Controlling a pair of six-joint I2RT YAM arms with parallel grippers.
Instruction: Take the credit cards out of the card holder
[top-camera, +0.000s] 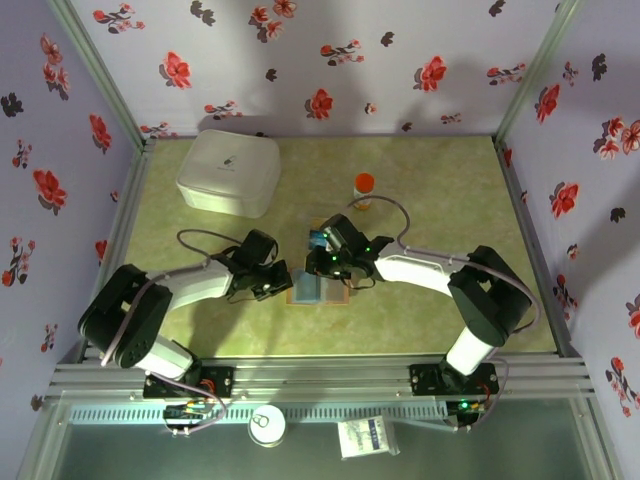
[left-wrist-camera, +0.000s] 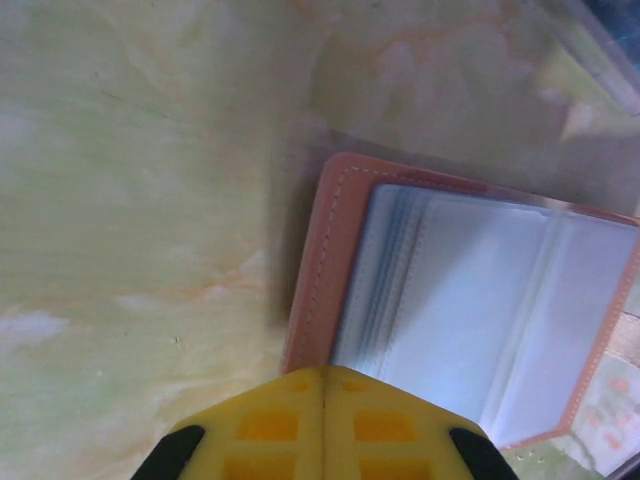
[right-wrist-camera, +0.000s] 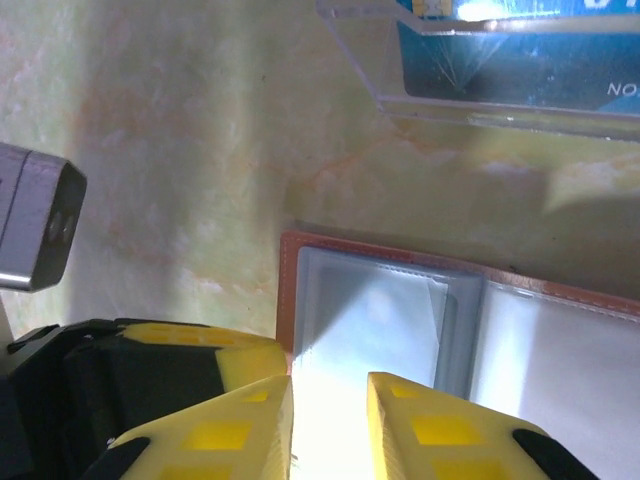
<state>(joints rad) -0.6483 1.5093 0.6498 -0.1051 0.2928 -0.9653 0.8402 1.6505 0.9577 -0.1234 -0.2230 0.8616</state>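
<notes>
**Position.** The holder (top-camera: 318, 290) lies open and flat on the table (top-camera: 450, 200), between the two grippers, sleeves up. One blue card (right-wrist-camera: 500, 65) lies in the clear tray (right-wrist-camera: 385, 95) just beyond the holder. The sleeves that show look pale and empty. Glare washes them out, so it cannot be told whether a card sits in any of them.

**Grippers.** The left gripper (left-wrist-camera: 322, 415) is closed, fingers meeting with nothing between them, tips at the holder's left border. It appears placed to pin the cover down, but contact cannot be confirmed. The right gripper (right-wrist-camera: 330, 420) hangs over the page next to that border, with a narrow gap between its jaws. The gap shows only bright glare, so no grip on a card can be confirmed.

**Handling.** Judge the holder as light and limp. The leather-like cover is likely to flex and slide on the smooth table unless one edge is pinned. The plastic sleeves look thin and slick and may cling to a card. A card is stiff, thin and light, with smooth faces that slip under a weak pinch.

**Grasp point.** Take a card by the edge that protrudes from the sleeve mouth, pads flat on both faces. Pull in line with the sleeve. Avoid pinching the sleeve film with the card, or the whole holder would lift.
</notes>
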